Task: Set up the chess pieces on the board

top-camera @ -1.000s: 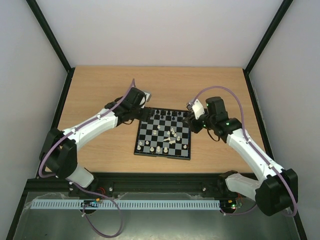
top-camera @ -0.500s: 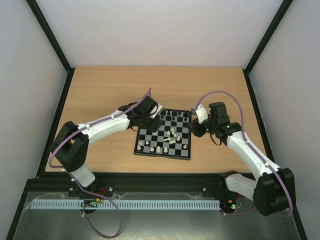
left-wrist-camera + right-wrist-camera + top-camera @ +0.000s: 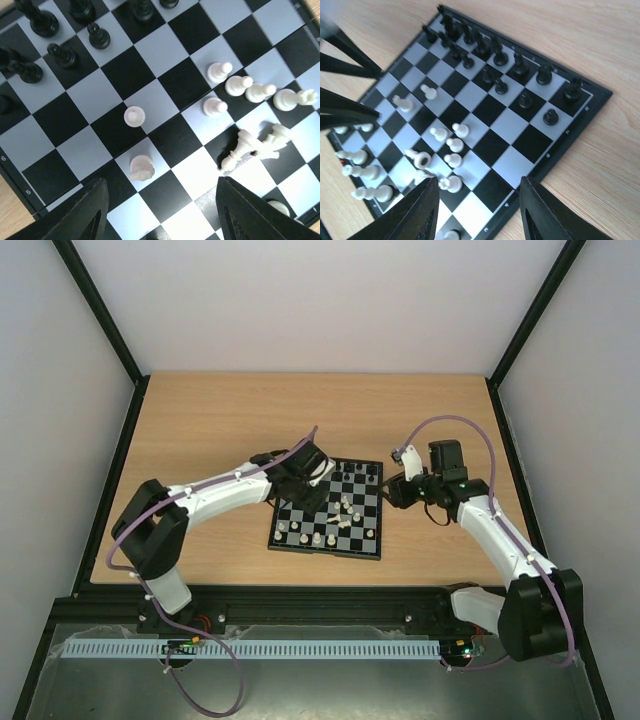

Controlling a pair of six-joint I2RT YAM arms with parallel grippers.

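While black pieces (image 3: 500,57) edge the board (image 3: 514,161), cream pieces (image 3: 454,160) sit scattered.

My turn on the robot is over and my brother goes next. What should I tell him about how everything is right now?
The left end effector is open and empty, over the far left part of the board.
The right end effector is open and empty, beside the board's right edge.
Done: the black pieces stand in two rows along the far side.
Left: the white pieces are scattered mid-board, with some toppled and a few standing at the near edge. They need standing up and lining into the two near rows.
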